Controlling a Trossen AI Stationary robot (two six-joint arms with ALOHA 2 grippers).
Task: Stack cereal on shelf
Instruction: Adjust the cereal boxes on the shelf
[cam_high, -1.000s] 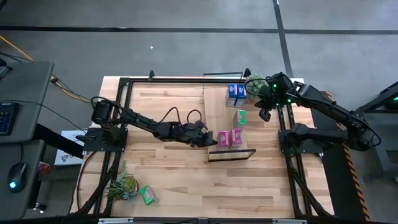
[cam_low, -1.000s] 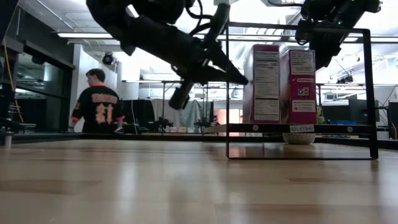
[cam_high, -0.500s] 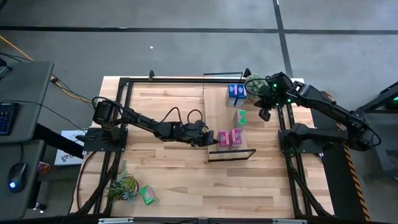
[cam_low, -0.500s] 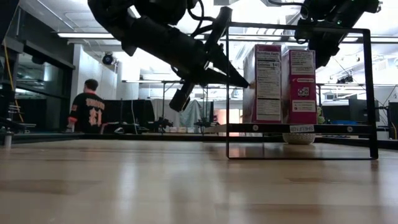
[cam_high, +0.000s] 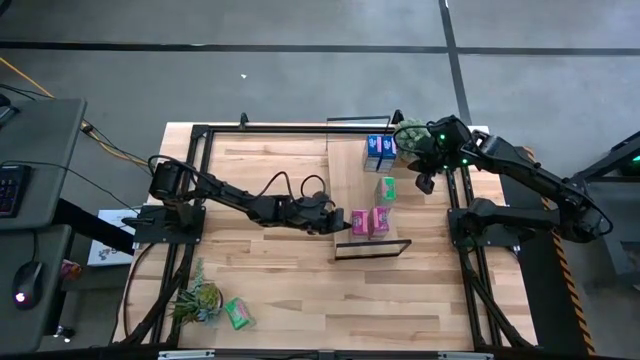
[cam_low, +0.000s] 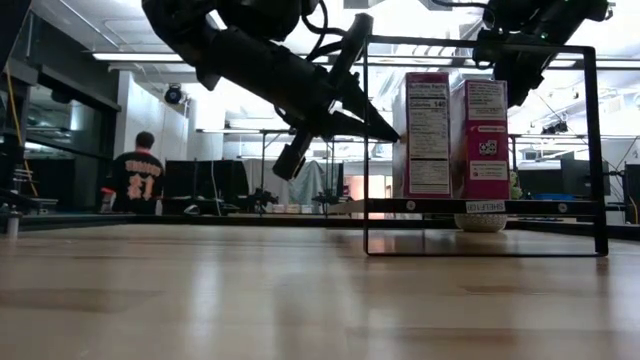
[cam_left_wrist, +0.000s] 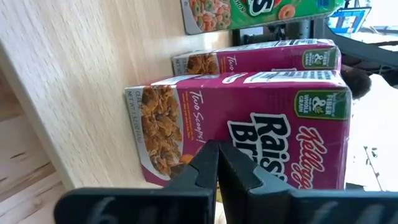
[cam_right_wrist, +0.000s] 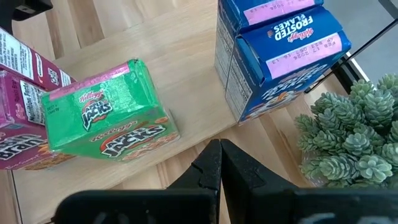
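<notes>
Cereal boxes stand in a row on the shelf (cam_high: 345, 175), a light-wood plank in a thin black wire frame near the right side of the counter (cam_high: 270, 270): two blue Frosted Flakes boxes (cam_high: 379, 151) at the far end, one green Apple Jacks box (cam_high: 387, 187) in the middle, and two magenta Raisin Bran boxes (cam_high: 369, 221) side by side at the near end. We see a second green box (cam_high: 238, 314) lying well apart at the counter's near left edge, beside a potted plant (cam_high: 197, 298). The left claw (cam_high: 337, 222) points at the nearer magenta box with its fingers together and empty; in the low view its tip (cam_low: 392, 128) appears to meet that box's side. We judge the step in hand to be squaring the magenta pair, best done by a slow, level push low on the box face so it slides rather than tips. The right claw (cam_high: 425, 184), fingers likewise together and holding nothing, hovers just beside the green box, near a second plant (cam_high: 411, 133). Only the left wrist view shows the two magenta boxes (cam_left_wrist: 249, 106) pressed flush; the right wrist and high views show the green box (cam_right_wrist: 106, 112) standing apart from the blue pair (cam_right_wrist: 280, 50); only the low view shows a person (cam_low: 137, 178) in the room behind.
</notes>
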